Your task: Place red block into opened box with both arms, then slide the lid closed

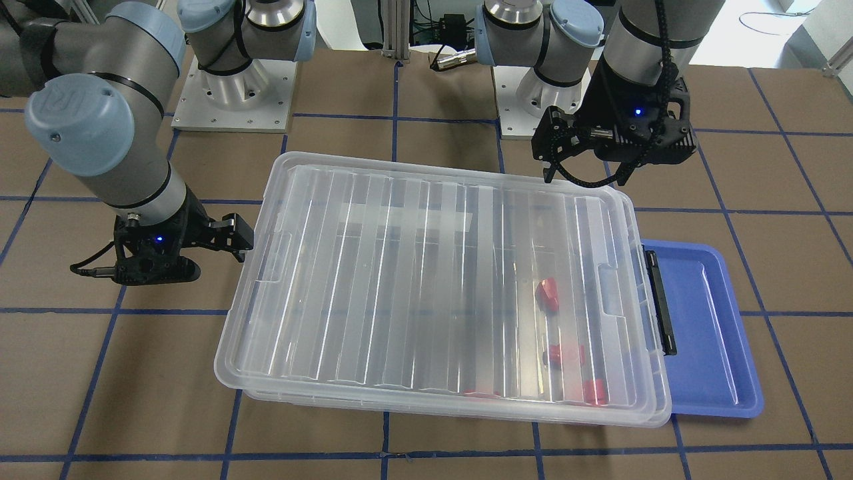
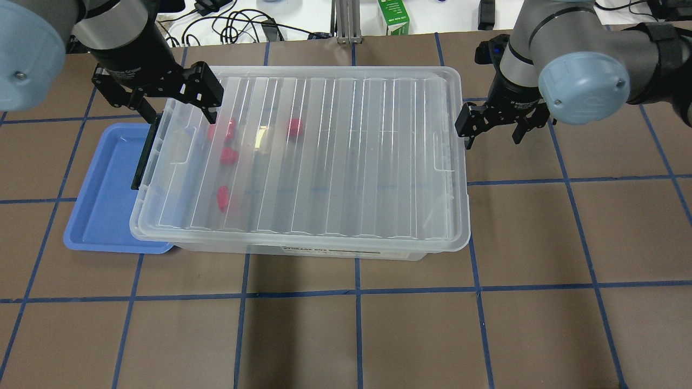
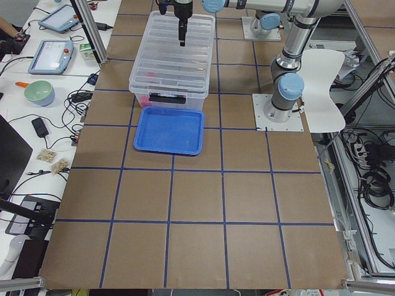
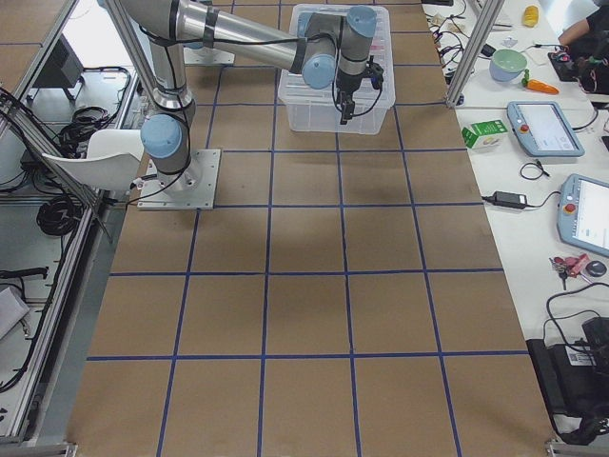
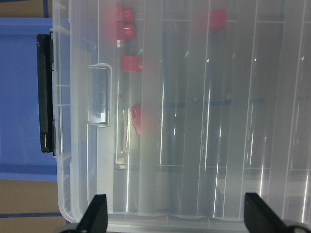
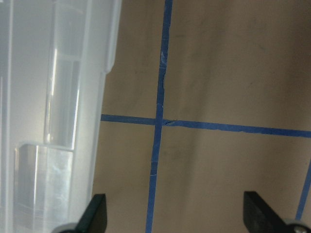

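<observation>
Black fingertips of the left gripper poke up at the bottom of the left wrist view. They stand wide apart and hold nothing. Below them lies the lid, clear and full of long ridges.

From overhead, the left gripper hangs over the far corner of the box, at the end with the black bar. Both fingers are over the lid.

The lid sits flat on the box and covers almost all of it. Only a thin strip of the box rim shows next to the black bar.

Inside the box, under the lid, lie the red blocks. They are all in the half near the black bar. They look blurry through the plastic; there seem to be four, maybe one more.

The right gripper is low at the other short end of the box, just beside the lid's edge. Its fingers are wide apart too, with only the brown table between them. Whether a finger touches the lid cannot be told.

A blue tray lies on the table just beside the black bar end of the box.
</observation>
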